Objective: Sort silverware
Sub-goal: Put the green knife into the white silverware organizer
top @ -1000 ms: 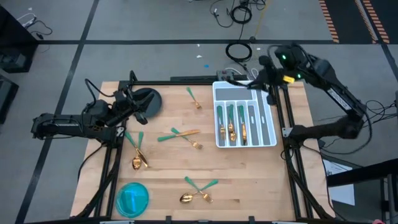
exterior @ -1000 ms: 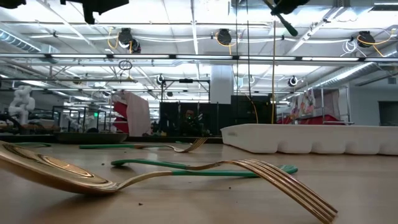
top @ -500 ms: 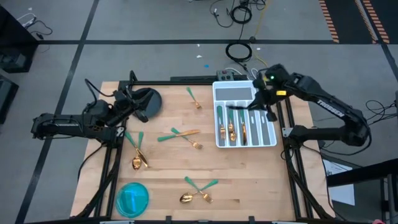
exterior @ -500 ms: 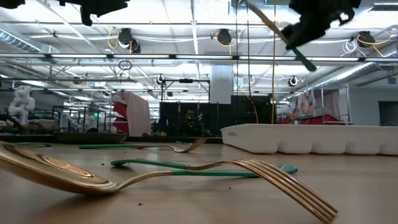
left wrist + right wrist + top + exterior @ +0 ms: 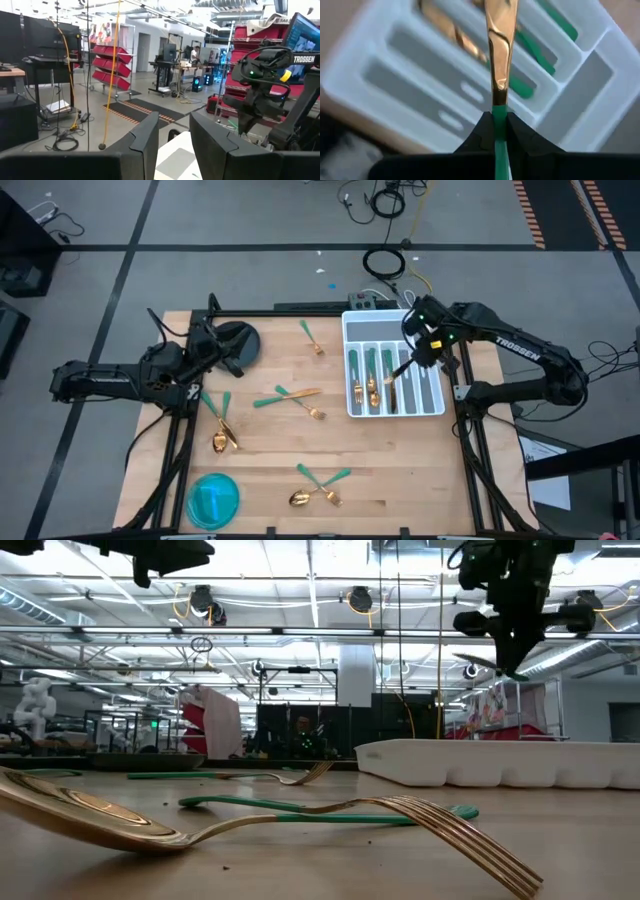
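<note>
My right gripper (image 5: 418, 356) hangs over the white tray (image 5: 436, 406), shut on a piece of silverware with a long narrow gold head (image 5: 500, 55) and a green handle. The low view shows this gripper (image 5: 508, 658) well above the tray (image 5: 500, 762). Several pieces lie in the tray's slots (image 5: 372, 380). Other pieces lie flat on the wood: one fork (image 5: 313, 340), a crossed pair (image 5: 290, 397), a pair (image 5: 220, 428) and another pair (image 5: 320, 485). My left gripper (image 5: 222, 352) waits open at the dark round plate (image 5: 240, 340). My right gripper pinches the green handle (image 5: 498, 114) between its two fingers, just behind the place where it joins the gold head. The fingers come from above, slanting. The piece is lifted clear over the tray, and its gold head (image 5: 398, 370) points forward toward the tray's near left.
A blue round dish (image 5: 213, 498) sits at the table's near left corner. Black frame rails run along the table's edges (image 5: 465, 430). Bare wood lies between the scattered pieces and the tray (image 5: 330, 435). Cables lie on the floor beyond the far edge (image 5: 383, 262).
My right gripper has come from beyond the tray's far right corner toward the near edge and down, and now stands over the tray's slots. It has kept hold of the piece, which has swung round so that its gold head points roughly level toward the tray's near left.
</note>
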Motion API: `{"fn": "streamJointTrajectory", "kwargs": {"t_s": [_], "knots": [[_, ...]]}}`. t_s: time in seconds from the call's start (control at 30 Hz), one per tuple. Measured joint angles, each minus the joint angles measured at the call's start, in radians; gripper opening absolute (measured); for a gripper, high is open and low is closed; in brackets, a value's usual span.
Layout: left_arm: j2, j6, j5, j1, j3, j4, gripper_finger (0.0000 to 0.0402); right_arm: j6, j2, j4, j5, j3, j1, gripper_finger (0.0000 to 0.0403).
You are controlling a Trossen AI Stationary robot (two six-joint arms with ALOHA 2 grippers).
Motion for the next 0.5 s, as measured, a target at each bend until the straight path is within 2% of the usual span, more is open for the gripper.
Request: {"fn": "streamJointTrajectory", "kwargs": {"t_s": [0.3, 0.5], "knots": [[0.0, -0.001, 0.0, 0.0, 0.0, 0.001, 0.0116, -0.303, 0.032, 0.018, 0.191, 0.001, 0.086, 0.0], [0.0, -0.001, 0.001, 0.0, 0.0, 0.002, 0.0116, -0.424, 0.078, 0.012, 0.281, 0.001, 0.134, 0.0]]}}
